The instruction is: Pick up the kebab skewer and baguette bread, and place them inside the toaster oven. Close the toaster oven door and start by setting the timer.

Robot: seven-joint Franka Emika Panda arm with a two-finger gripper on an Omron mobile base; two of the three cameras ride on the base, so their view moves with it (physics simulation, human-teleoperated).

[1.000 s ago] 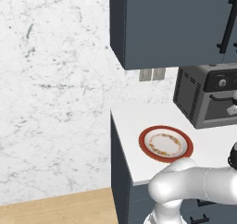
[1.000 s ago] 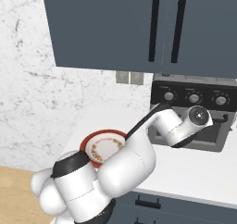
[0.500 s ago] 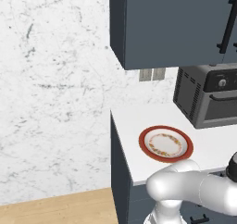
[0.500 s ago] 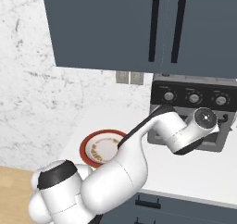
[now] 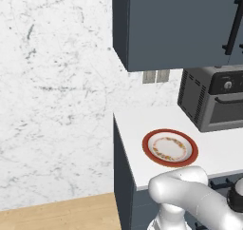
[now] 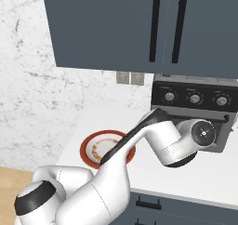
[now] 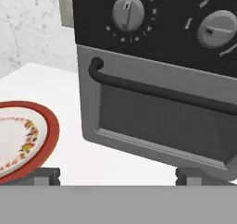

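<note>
Hand view puts you square before the boxy dark grey toaster oven (image 7: 157,79), its grey-framed door (image 7: 152,121) up; your gripper (image 7: 118,174) gapes wide and empty, ready for the timer dial.

shut toaster oven door (image 7: 162,121) blocking the cavity, bare counter (image 7: 92,158) between it and plate (image 7: 18,140)

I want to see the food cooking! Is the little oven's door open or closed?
Closed. The toaster oven door stands upright, flat against the toaster oven, with its black bar handle across the top. What's behind its dark window can't be seen.
</note>
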